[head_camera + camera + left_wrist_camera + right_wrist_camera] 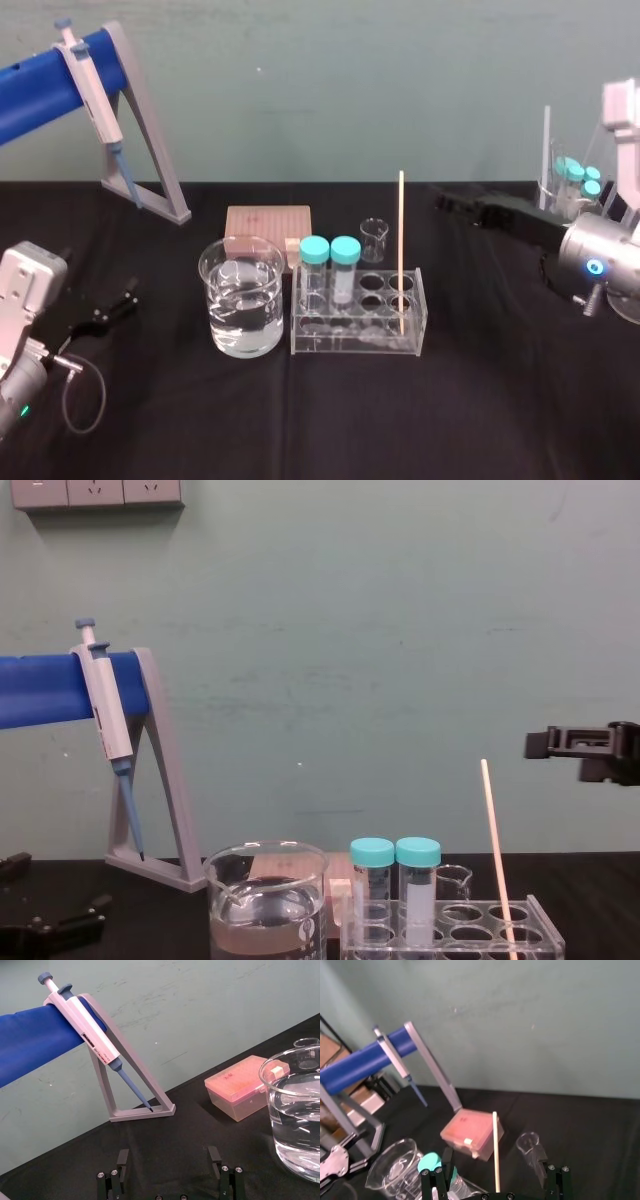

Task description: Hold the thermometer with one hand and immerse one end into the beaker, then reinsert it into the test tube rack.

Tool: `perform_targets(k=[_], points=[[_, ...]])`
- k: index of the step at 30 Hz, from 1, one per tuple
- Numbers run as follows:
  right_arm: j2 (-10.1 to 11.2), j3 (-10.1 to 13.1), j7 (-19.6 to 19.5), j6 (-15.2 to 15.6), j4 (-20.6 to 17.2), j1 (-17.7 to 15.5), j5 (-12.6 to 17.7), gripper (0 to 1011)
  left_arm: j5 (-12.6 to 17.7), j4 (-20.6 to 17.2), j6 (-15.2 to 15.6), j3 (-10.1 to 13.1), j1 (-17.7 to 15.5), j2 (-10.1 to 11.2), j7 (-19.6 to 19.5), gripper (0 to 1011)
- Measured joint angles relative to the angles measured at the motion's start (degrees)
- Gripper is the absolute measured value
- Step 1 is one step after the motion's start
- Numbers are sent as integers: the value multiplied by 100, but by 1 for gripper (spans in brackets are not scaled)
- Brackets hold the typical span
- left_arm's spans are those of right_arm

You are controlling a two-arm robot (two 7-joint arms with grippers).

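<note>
Thermometer (401, 250) stands in a hole at the right end of the test tube rack (350, 342), centre of the head frame; can't tell which row. Nothing grips it. Its foot shows only faintly through the clear plastic. In the chest view the thermometer (497, 860) leans a little, top toward frame left, and both it and the rack (450, 938) are cut off by the bottom edge. Any scale on the rod is too small to read.

Two teal-capped tubes (314, 252) sit in the rack's left holes. Beaker (242, 310) is just left of the rack, part full of clear liquid, with markings too faint to make out. In the left wrist view the beaker (300, 1110) is cut by the frame edge.

Right gripper (452, 204) hangs right of centre in the head frame, beside the rod's top and clear of it. Its fingers (540, 1162) are spread wide and hold nothing. In the chest frame the right gripper (540, 743) is at mid-right, arm cut off by the edge.

Left gripper (125, 293) is at lower left, low over the black cloth (500, 400), fingers (122, 1160) parted and empty.

Behind are a small beaker (374, 240), a pink tip box (268, 228), and at upper left a pipette (95, 95) on a grey stand (160, 170).
</note>
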Motion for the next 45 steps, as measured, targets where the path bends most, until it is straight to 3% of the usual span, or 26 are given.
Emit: perform_targets(k=[4,10,21,34,45], points=[[4,-309,173,438,409,496,48,1000,0,0,0,0,0,0,0,1004],[-20,-765,425,705,913,1029,-87,1000,0,0,0,0,0,0,0,1004],[-202,-1320,703,649,1557,1501,-255,1000,0,0,0,0,0,0,0,1004],[-358,-1643,866,417,2045,1806,-365,1000,0,0,0,0,0,0,0,1004],[-475,-1714,866,401,2258,1923,-390,1000,0,0,0,0,0,0,0,1004]])
